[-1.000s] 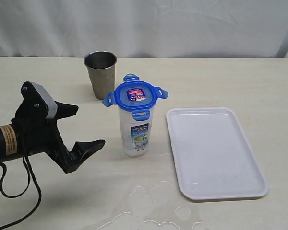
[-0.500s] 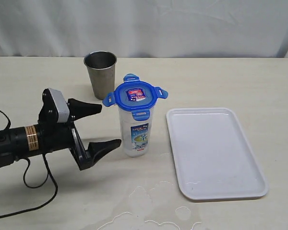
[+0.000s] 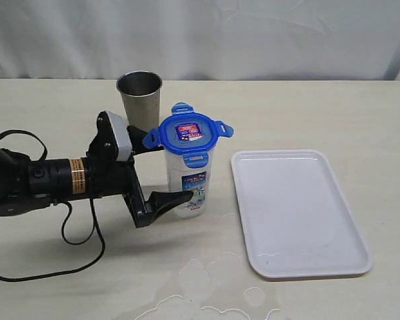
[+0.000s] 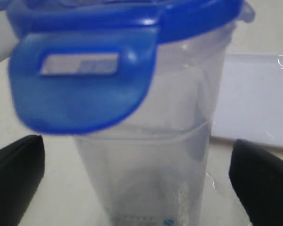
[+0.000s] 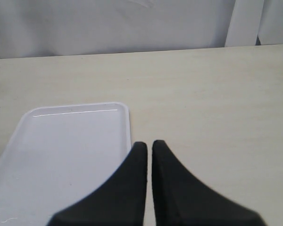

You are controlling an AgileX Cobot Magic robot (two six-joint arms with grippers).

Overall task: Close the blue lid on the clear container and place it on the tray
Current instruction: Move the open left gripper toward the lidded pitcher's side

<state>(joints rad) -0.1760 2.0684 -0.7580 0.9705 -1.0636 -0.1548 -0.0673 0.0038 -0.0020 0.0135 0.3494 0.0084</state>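
The clear container [image 3: 188, 183] stands upright on the table, left of the white tray [image 3: 297, 210]. The blue lid [image 3: 187, 135] sits on top of it with its flaps sticking outward. My left gripper [image 3: 170, 167] lies level and open, one finger on each side of the container's body, with no visible contact. In the left wrist view the container [image 4: 146, 165] fills the space between the two black fingers [image 4: 16, 181], under the lid [image 4: 94, 70], with the tray [image 4: 259, 99] beyond. My right gripper [image 5: 149, 143] is shut on nothing, above the table beside the tray [image 5: 61, 155]; the exterior view does not show it.
A steel cup [image 3: 139, 101] stands just behind the left gripper and the container. Wet patches [image 3: 207, 293] spread on the table near the front edge, below the container and the tray's corner. The left arm's black cable [image 3: 80, 253] trails over the table.
My left arm has moved right toward the container, and its open fingers now straddle the container's body. The container, lid and tray have not moved.
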